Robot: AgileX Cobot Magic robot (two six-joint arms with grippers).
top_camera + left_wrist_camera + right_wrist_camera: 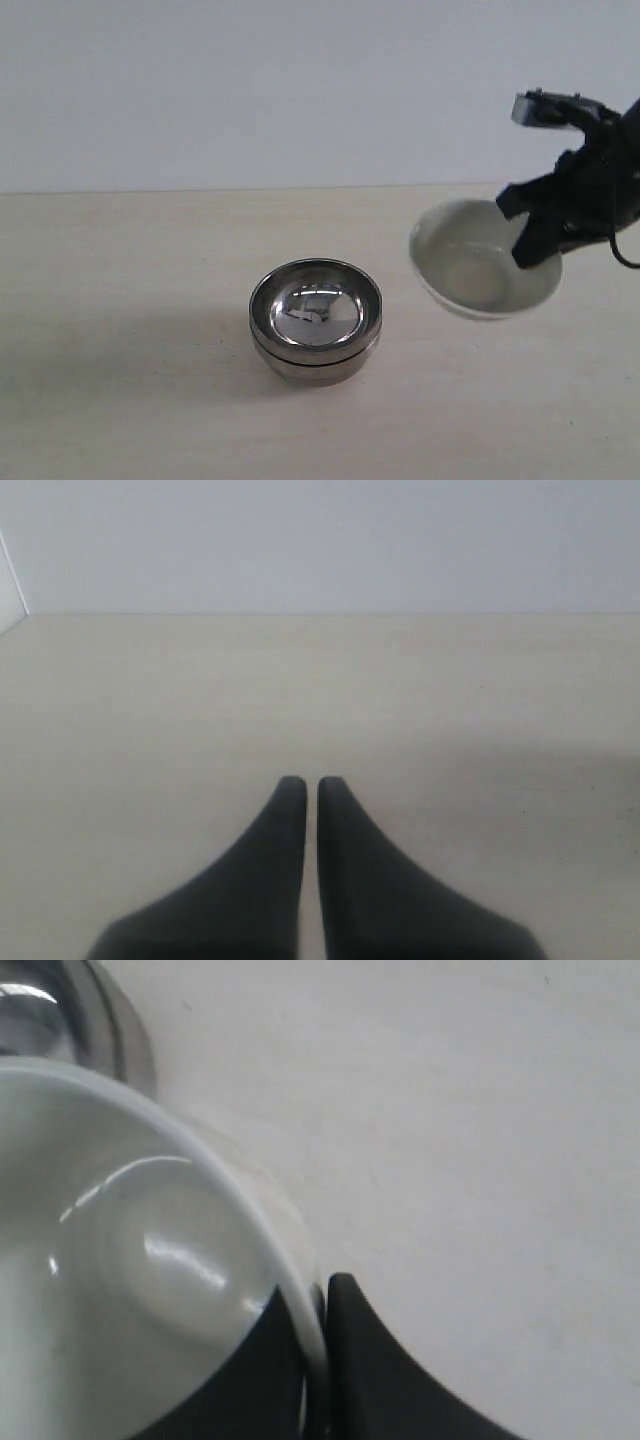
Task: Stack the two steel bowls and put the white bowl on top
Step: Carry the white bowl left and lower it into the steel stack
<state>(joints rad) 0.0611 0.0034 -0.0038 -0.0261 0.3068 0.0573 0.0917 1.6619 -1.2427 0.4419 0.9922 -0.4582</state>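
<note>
Two steel bowls (315,322) sit nested mid-table (120,400): that step is done. The right gripper (535,240) pinches the white bowl (470,270) by its rim, beside the stack, seemingly airborne. The left gripper (311,785) is pressed together, holding nothing. Left: set it on top.

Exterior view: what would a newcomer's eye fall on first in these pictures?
First, the white bowl, held tilted at the right by the right tool, which pinches its rim. Next, the two steel bowls, already nested one in the other, at the middle of the pale table. The left tool is shut and holds nothing.
</note>
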